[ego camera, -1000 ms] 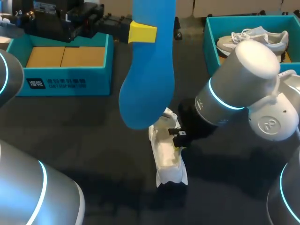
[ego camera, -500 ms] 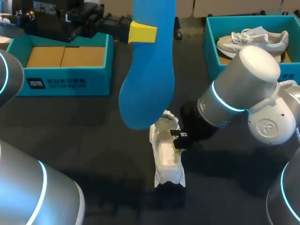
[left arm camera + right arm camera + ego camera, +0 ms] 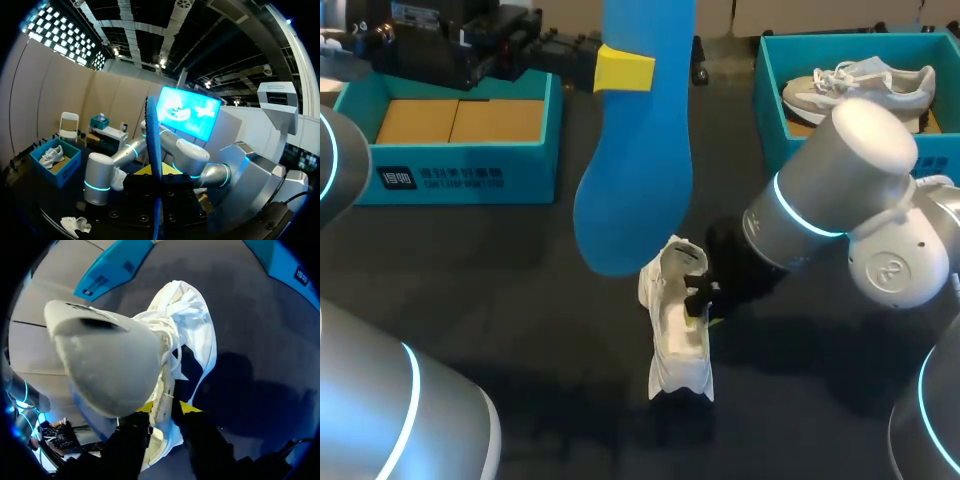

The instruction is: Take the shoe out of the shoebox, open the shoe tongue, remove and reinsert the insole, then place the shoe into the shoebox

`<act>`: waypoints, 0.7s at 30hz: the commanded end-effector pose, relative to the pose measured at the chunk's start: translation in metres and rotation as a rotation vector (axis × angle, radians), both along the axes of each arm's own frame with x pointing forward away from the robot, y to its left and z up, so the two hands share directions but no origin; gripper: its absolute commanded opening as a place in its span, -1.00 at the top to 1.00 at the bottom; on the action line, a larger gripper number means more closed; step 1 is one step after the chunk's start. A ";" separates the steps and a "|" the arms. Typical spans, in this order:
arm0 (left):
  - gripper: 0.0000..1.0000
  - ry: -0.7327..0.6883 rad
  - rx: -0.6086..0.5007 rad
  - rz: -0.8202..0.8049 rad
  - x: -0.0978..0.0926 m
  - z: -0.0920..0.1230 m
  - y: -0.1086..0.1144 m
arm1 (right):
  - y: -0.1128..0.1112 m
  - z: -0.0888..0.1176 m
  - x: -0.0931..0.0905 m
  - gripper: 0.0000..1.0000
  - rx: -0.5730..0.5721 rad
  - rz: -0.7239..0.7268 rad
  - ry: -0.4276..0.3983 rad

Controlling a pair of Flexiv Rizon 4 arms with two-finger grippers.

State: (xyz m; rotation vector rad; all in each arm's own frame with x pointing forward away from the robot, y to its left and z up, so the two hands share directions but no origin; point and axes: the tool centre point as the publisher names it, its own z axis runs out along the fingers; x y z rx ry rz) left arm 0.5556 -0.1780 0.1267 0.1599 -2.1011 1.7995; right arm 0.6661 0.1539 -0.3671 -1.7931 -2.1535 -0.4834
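Observation:
A white shoe (image 3: 677, 340) lies on the dark table, heel end toward me. My right gripper (image 3: 702, 303) is at its side, by the collar. In the right wrist view the shoe (image 3: 110, 355) fills the space ahead, and the gripper (image 3: 166, 407) is open, its fingers straddling the thin edge of the upper with a dark gap on one side. My left gripper (image 3: 623, 68) is high over the table, shut on a blue insole (image 3: 635, 180) that hangs toe down above the shoe. The left wrist view shows the insole (image 3: 151, 140) edge-on in the gripper (image 3: 152, 172).
A teal shoebox (image 3: 470, 175) with a cardboard bottom stands at the back left. A second teal box (image 3: 770, 100) at the back right holds a grey-white sneaker (image 3: 860, 85). My right arm's large elbow (image 3: 840, 190) hangs over the table beside that box.
My right gripper's fingers have parted around the shoe's collar, and the shoe has turned slightly, its near end moving a little left. The left arm and the insole have not moved.

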 end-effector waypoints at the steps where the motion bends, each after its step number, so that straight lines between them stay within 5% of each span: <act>1: 1.00 0.000 0.004 -0.001 0.001 0.001 -0.001 | 0.000 0.019 -0.005 -1.00 0.015 -0.018 -0.005; 9: 1.00 0.000 0.004 -0.001 0.001 0.001 -0.001 | -0.018 0.048 -0.014 -1.00 0.191 -0.013 -0.032; 11: 1.00 0.000 0.004 -0.001 0.001 0.001 -0.001 | -0.020 0.061 -0.014 -1.00 0.160 0.007 -0.024; 21: 1.00 0.000 0.004 -0.001 0.001 0.001 -0.001 | -0.020 0.061 -0.014 -1.00 0.160 0.007 -0.024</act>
